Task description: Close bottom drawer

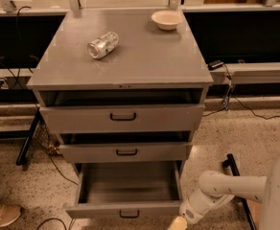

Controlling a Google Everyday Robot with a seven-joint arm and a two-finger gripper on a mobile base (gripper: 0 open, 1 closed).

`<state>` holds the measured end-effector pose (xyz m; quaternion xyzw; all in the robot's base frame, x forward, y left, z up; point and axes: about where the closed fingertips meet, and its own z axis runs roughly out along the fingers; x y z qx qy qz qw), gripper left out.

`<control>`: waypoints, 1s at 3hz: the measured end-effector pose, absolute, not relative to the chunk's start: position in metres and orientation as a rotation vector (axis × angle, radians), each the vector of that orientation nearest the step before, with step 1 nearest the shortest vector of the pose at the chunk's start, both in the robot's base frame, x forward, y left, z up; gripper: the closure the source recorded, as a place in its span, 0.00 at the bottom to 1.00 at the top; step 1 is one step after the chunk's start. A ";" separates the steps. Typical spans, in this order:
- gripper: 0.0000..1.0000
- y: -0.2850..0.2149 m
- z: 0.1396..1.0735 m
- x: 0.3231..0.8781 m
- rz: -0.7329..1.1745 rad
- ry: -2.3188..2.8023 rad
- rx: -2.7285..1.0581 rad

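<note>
Grey metal cabinet [130,66] with three stacked drawers, seen from the front and above. The flat, smooth top has a dull sheen and carries a crushed silver can [103,45] lying on its side and a shallow, round, cream bowl [166,19] near the back right corner.

The bottom drawer [125,208] sits lowest in the cabinet, just above the floor, and stands pulled well out toward the camera. It is a rectangular sheet-metal tray whose bare grey inside faces up. Its narrow front panel runs left to right (the long axis is level, parallel to the cabinet's front edge) and faces the viewer, with a small black bar handle [129,214] at its middle. The middle drawer [125,152] and the top drawer [123,118] above it are each slightly ajar, with dark gaps over their fronts – both bear the same kind of black handle.

The robot's arm [226,190], smooth, rounded and off-white, reaches in from the lower right. The gripper [178,223] – a pale yellowish tip at the picture's bottom edge – lies just beside the right end of the bottom drawer's front panel; it is spread fully open, but whether it touches the panel cannot be told.

The floor [260,138] is speckled, terrazzo-like stone, with black cables [236,104] trailing beside the cabinet.
</note>
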<state>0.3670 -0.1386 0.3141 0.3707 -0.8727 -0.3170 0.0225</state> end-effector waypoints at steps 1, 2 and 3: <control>0.00 -0.138 0.313 0.367 -0.983 -2.702 1.147; 0.00 -0.141 0.286 0.371 -0.980 -2.704 1.095; 0.19 -0.146 0.250 0.384 -0.948 -2.740 1.057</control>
